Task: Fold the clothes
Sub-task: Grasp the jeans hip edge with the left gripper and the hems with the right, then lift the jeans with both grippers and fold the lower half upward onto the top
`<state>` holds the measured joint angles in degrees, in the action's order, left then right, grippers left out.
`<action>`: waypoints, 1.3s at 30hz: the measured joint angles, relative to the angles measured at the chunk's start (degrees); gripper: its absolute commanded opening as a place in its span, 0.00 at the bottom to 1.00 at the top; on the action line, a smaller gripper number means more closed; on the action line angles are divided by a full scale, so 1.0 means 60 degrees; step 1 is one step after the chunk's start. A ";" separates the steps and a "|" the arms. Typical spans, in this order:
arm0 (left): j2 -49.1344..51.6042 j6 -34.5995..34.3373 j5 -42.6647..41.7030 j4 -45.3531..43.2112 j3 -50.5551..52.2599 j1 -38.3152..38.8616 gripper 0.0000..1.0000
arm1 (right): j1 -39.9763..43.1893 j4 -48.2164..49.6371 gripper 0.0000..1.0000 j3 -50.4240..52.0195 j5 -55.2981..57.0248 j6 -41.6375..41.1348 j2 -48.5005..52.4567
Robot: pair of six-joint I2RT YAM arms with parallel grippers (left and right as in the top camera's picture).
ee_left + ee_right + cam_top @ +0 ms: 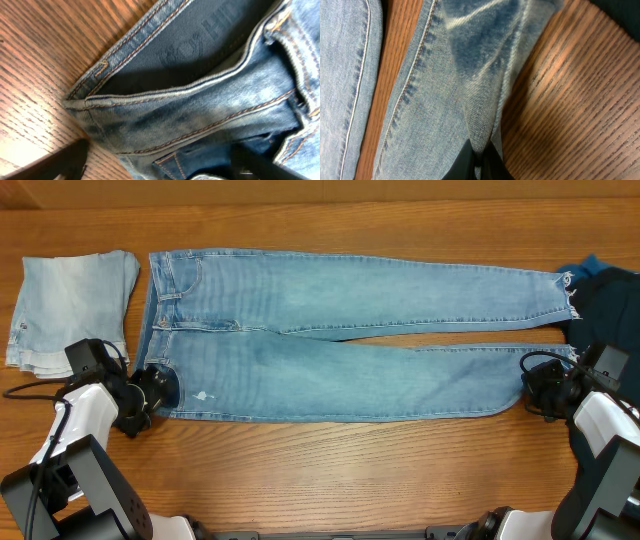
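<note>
The jeans [350, 340] lie flat along the surface [320, 470], waist to the left. The right tool [479, 159] is pinched tight on the near leg's hem [480, 115]. The left tool [152, 388] gapes wide at the waistband corner [100, 100] — it must close there before both lift to fold.

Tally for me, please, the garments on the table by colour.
light-blue jeans, spread flat: 1
paler washed-denim piece, folded at the far left: 1
dark navy garment, cut off by the right edge: 1
Total: 3
</note>
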<state>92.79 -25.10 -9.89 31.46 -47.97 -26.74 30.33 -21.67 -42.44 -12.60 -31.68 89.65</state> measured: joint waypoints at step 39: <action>-0.0055 0.0251 -0.0120 0.4033 -0.4036 0.0663 0.04 | -0.0321 -0.4153 0.04 -0.3843 0.0674 0.0033 0.0091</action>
<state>92.47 -23.59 -10.61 55.66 -72.18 -22.76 28.40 -46.59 -65.49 -8.56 -31.48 90.19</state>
